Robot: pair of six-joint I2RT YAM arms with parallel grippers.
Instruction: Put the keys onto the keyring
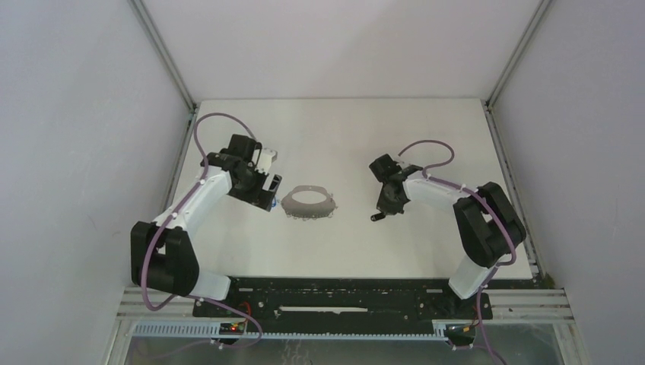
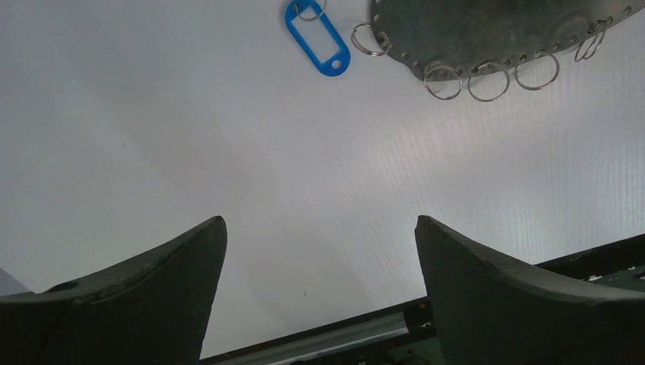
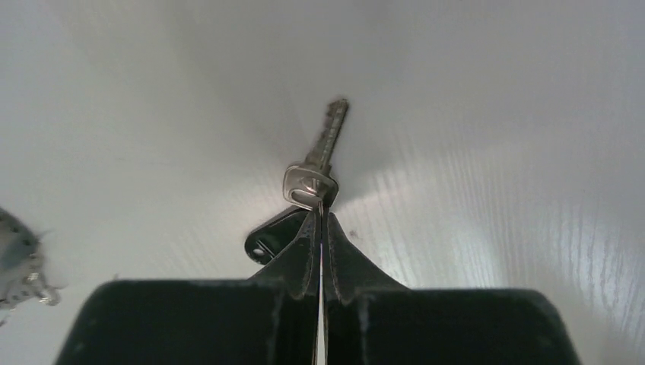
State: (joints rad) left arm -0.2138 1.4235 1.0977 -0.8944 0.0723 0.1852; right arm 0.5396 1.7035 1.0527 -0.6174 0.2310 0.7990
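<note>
Right gripper [image 3: 321, 220] was pinched shut on the head end of a silver key [image 3: 325, 148], with its black tag [image 3: 268, 239] alongside. The keyring [image 2: 487, 30] lay flat at mid-table [image 1: 426, 137], well left of that key. The blue key tag [image 2: 318, 38] lay just beside the keyring's small rings. Left gripper [image 2: 319, 228] stood near them, jaws spread and empty.

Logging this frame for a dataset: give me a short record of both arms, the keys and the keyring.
left gripper: jaws open, holding nothing
right gripper: jaws shut on black key
blue key: lying on table beside keyring; only its blue tag shows
keyring: flat on table, small rings along its edge
</note>
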